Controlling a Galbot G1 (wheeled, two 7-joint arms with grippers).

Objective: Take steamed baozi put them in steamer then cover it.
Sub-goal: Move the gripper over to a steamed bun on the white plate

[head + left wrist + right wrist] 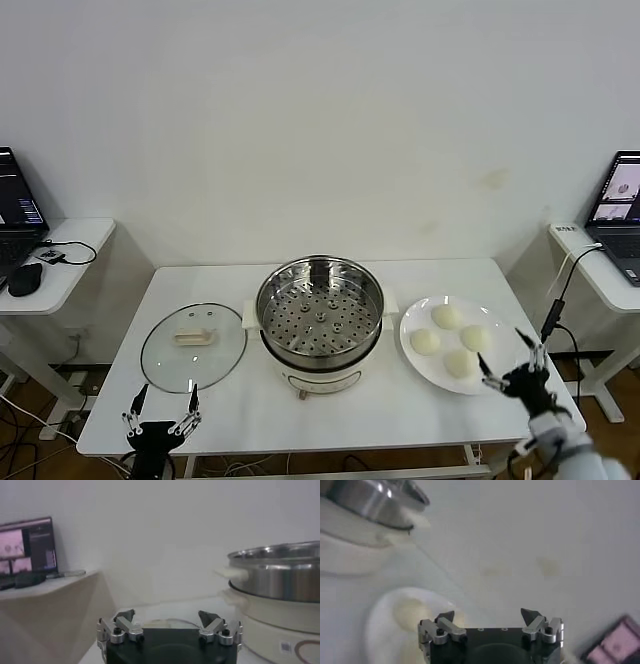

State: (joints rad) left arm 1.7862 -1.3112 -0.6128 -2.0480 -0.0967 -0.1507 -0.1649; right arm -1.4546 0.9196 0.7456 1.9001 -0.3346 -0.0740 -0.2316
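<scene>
The steamer (320, 318) stands open in the middle of the white table, its perforated tray bare. Its cover (194, 347), a glass lid with a cream handle, lies flat to its left. Several steamed baozi (446, 316) sit on a white plate (408, 335) to its right. My left gripper (165, 398) hovers open and empty at the table's front edge, just short of the cover. My right gripper (503, 352) is open and empty over the plate's front right rim. The left wrist view shows the steamer (280, 580) beyond the open gripper (167, 615). The right wrist view shows some of the baozi (412, 611) beyond the open gripper (489, 614).
Side tables flank the main table, each with a laptop, on the left (15, 205) and right (620, 200). A black mouse (25, 278) lies on the left one. A black cable (555, 310) hangs near the table's right edge, close to my right arm.
</scene>
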